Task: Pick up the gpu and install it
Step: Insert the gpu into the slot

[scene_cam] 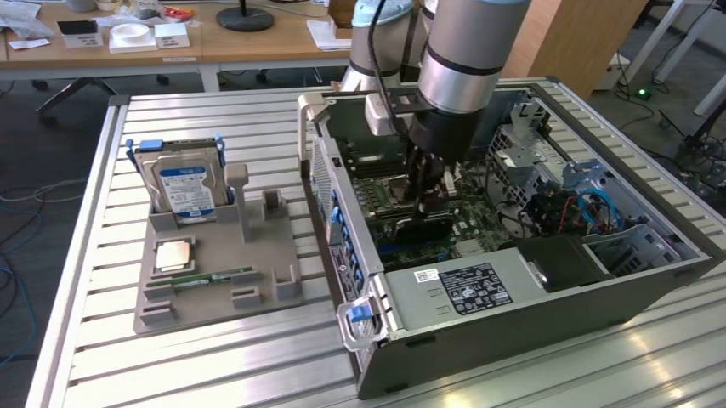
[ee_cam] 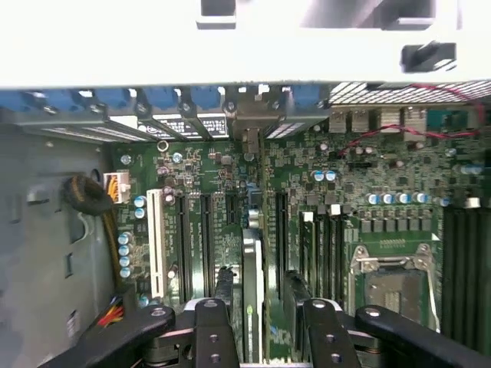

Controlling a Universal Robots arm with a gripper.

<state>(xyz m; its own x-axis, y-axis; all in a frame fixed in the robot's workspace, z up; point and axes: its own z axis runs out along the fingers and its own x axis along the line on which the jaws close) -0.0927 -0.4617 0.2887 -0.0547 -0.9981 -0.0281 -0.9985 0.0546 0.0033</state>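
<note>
Two black fingers point(ee_cam: 224, 282) of your gripper point(ee_cam: 259, 282) stand spread, one on each side of the gpu point(ee_cam: 252, 268). A gap shows between each finger and the card, so you are pinching nothing.

The gpu stands on edge on the green motherboard point(ee_cam: 383, 192), seated among the long dark expansion slots. It lies between a white slot point(ee_cam: 157, 241) and the open processor socket point(ee_cam: 395, 284), with its far end toward the case's rear wall. No print on the board can be read.

From the exterior view, your arm point(scene_cam: 460, 51) reaches straight down into the open computer case point(scene_cam: 488, 340), which lies on its side on the slatted metal table point(scene_cam: 227, 365). There the gripper point(scene_cam: 429, 204) sits low over the board, and the gpu point(scene_cam: 417, 228) shows as a dark upright plate just beneath it.

On the power supply nearest that camera you can see a black label point(scene_cam: 467, 289) with white print and a small white sticker point(scene_cam: 426, 274) beside it. The writing on both is too small to read.

Well apart, toward the exterior view's left, a grey fixture point(scene_cam: 272, 255) holds a silver hard drive point(scene_cam: 187, 191) upright. Its blue label has white lettering you cannot make out. A narrow green RAM stick point(scene_cam: 216, 278) stands on its long edge on the same fixture.
</note>
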